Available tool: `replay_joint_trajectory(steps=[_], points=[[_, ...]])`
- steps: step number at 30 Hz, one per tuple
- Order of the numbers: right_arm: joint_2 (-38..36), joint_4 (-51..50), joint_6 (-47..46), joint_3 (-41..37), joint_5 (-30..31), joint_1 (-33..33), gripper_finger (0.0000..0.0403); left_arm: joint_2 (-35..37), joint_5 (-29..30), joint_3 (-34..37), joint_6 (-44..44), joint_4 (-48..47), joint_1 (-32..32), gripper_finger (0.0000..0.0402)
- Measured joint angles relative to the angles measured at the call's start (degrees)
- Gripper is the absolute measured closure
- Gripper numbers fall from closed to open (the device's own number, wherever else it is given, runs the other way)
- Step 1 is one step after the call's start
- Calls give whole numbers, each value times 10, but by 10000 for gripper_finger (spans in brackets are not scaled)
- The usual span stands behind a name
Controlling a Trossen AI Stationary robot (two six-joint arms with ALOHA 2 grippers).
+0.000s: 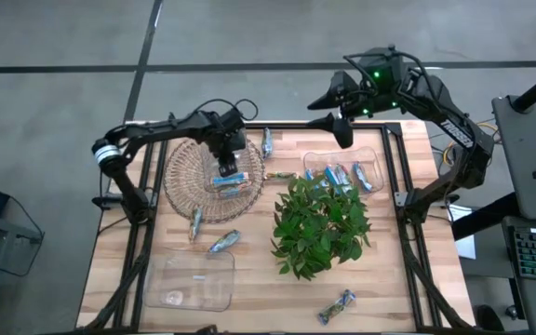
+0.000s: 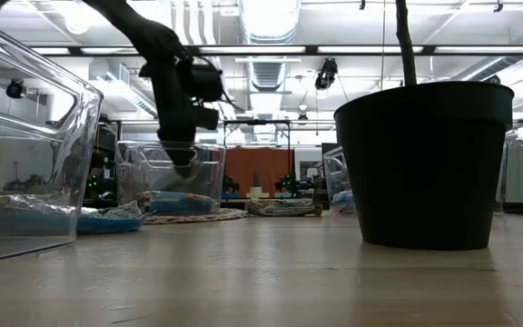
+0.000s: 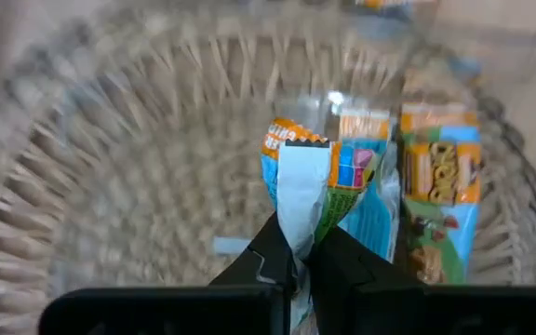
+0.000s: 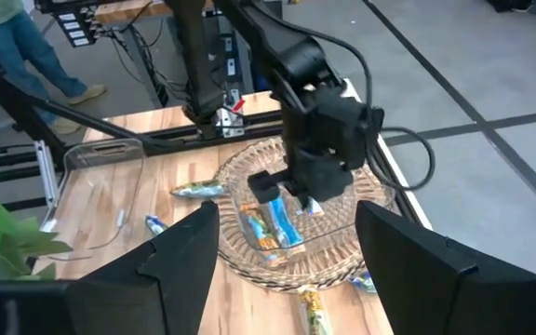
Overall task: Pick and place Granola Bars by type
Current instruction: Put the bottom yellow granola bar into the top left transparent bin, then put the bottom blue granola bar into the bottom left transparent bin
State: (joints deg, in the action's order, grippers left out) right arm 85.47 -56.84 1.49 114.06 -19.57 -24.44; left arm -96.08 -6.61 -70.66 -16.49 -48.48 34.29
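Five loose granola bars [image 1: 223, 242] lie on the table [image 1: 389, 270].

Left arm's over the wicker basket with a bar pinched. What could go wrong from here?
1. The left tool is shut on only the wrapper end of the granola bar; the thin pinch might slip, or the bar swing on release.
2. The clear container in the wicker basket already holds bars; a drop could land on its rim or outside it.
3. The right tool hangs open above the table's far edge, apart from the left arm; little clash risk now.
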Motion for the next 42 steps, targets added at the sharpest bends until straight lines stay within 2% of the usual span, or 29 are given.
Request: replay_joint_trajectory(steps=[14,22,33,36,42], points=[[0,-2,2,-5,0,6,167,-65,-13,-3,-2,-16,6,399],[0,-4,5,-9,0,5,155,-66,-13,-3,0,-28,6,369],[0,-4,19,-10,1,5,156,-50,-13,-6,3,-36,5,358],[0,-4,20,-10,1,5,155,-48,-13,-25,13,-39,5,335],[-1,-7,22,-10,1,5,152,-47,-7,-66,14,-57,5,253]])
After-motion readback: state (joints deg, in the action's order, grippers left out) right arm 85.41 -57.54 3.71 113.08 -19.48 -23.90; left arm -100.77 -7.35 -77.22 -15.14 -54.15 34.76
